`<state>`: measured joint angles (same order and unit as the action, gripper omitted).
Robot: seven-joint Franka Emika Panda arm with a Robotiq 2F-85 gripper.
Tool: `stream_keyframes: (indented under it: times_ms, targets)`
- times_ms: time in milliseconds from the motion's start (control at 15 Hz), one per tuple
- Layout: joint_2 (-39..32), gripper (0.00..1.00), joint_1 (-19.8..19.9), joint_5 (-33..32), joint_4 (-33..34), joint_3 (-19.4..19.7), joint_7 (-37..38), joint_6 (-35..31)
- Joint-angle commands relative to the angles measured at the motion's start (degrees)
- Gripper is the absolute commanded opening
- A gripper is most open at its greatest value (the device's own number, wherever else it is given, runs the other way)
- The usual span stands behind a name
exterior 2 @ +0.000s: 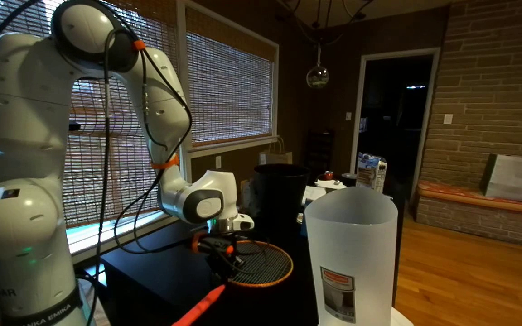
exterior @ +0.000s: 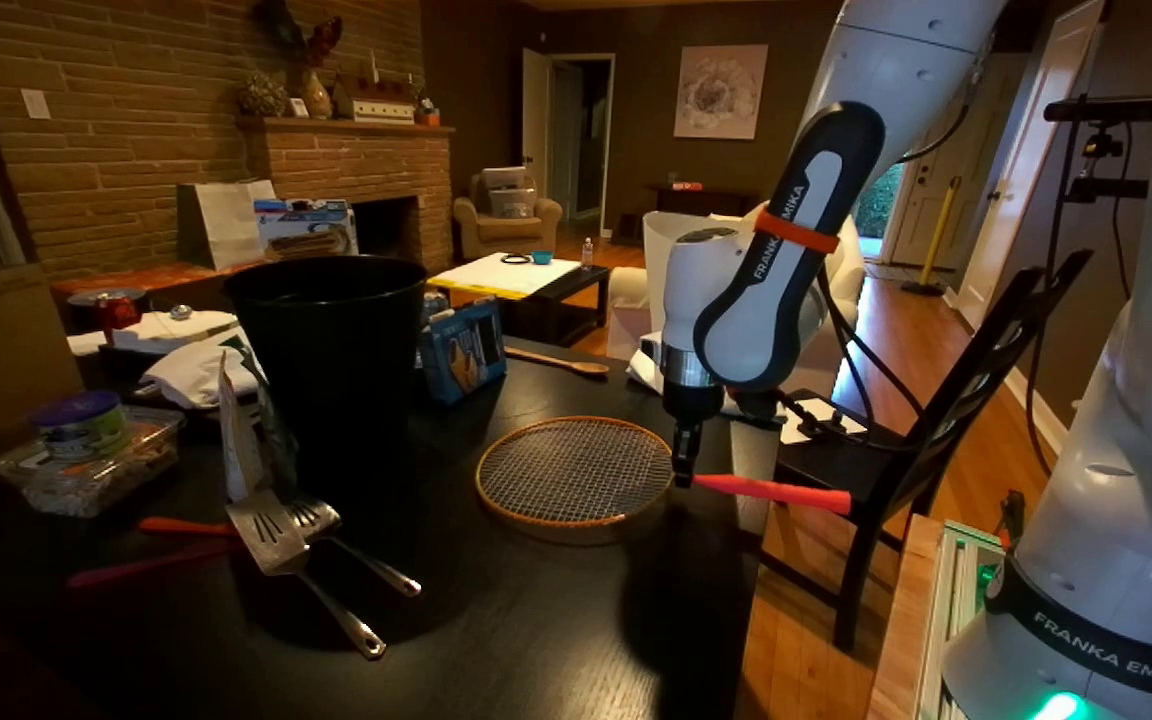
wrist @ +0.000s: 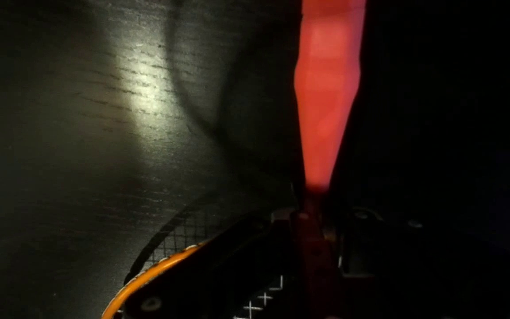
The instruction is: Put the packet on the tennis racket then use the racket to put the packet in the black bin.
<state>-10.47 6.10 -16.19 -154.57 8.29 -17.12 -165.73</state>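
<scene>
The tennis racket (exterior: 576,470) lies about level, its mesh head over the dark table and its red handle reaching past the table's edge. It also shows in an exterior view (exterior 2: 268,267). My gripper (exterior: 683,478) points down and is shut on the racket where handle meets head. In the wrist view the red handle (wrist: 328,79) runs between the fingers (wrist: 312,228). A shadow offset from the orange rim suggests the racket is slightly raised. The black bin (exterior: 331,330) stands beyond the head, also in an exterior view (exterior 2: 281,192). A whitish-green pouch (exterior: 239,435), perhaps the packet, stands by it.
Metal spatulas (exterior: 271,535) lie on the near side. A blue box (exterior: 466,350) and a wooden spoon (exterior: 561,362) are behind the racket. A plastic tub (exterior: 86,460) is at far left. A translucent bin (exterior 2: 356,253) and a chair (exterior: 896,450) stand nearby.
</scene>
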Motion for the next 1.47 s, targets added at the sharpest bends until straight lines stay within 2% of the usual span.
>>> stream_keyframes:
  times_ms: [0, 400, 600, 667, 800, 1000, 1267, 1400]
  targets:
    - [-1.4, 0.38, 0.3, 0.9, 1.0, -1.0, -0.1, -0.3]
    - [1.9, 0.78, -0.4, 1.0, 2.3, -1.9, 0.4, 2.3]
    - [6.7, 0.98, -0.1, 4.2, 3.4, -4.0, -1.2, 8.5]
    - [9.1, 1.0, -1.0, 2.8, 4.2, -3.3, 1.0, 12.3]
    - [13.9, 1.0, -1.5, 4.0, 5.5, -4.3, 0.9, 19.3]
    - [19.2, 1.0, -1.8, 1.5, 8.7, -4.6, 4.7, 28.3]
    - [22.6, 1.0, -1.7, 0.9, 11.9, -5.2, 7.4, 34.0]
    - [21.8, 1.0, -1.9, 2.2, 11.7, -4.6, 5.6, 32.6]
